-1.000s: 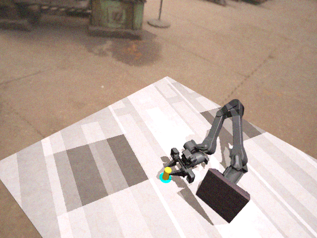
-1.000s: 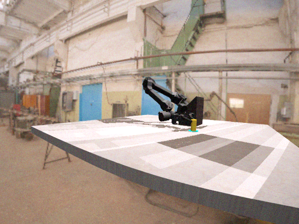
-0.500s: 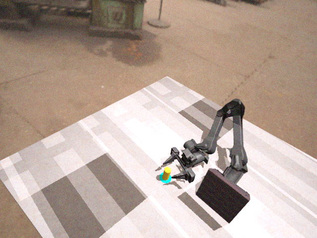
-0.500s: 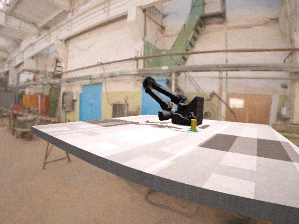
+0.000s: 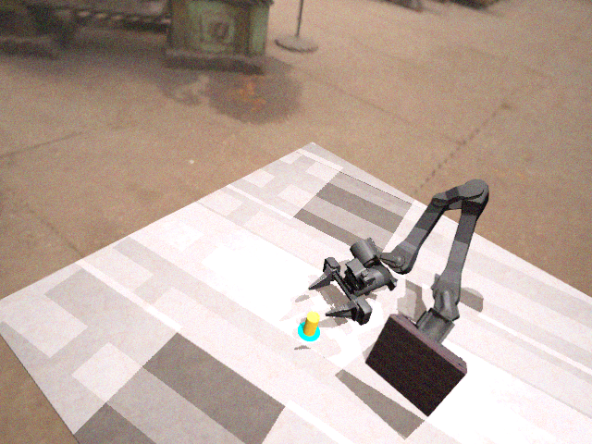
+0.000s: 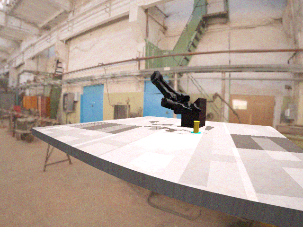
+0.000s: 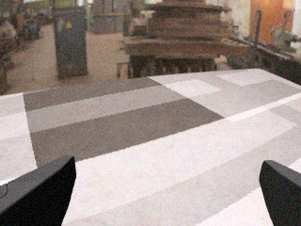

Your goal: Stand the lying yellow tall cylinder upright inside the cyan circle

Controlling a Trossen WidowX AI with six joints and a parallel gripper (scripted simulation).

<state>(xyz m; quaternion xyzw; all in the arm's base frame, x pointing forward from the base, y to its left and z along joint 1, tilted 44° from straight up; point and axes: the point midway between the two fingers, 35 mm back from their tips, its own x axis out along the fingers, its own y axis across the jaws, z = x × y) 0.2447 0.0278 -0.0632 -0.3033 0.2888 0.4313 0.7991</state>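
The yellow tall cylinder stands upright inside the cyan circle. My gripper is open and empty. It hangs a little behind and above the cylinder, clear of it, with its fingers spread wide. In the wrist view the cylinder doesn't show at all, only the table and the factory beyond, between the two dark fingers. In the exterior view the gripper sits behind the cylinder, above the table.
A dark box stands at the arm's base, to the right of the cylinder. The table has a grey and white patchwork top with a thick front edge. Factory floor and machinery lie beyond.
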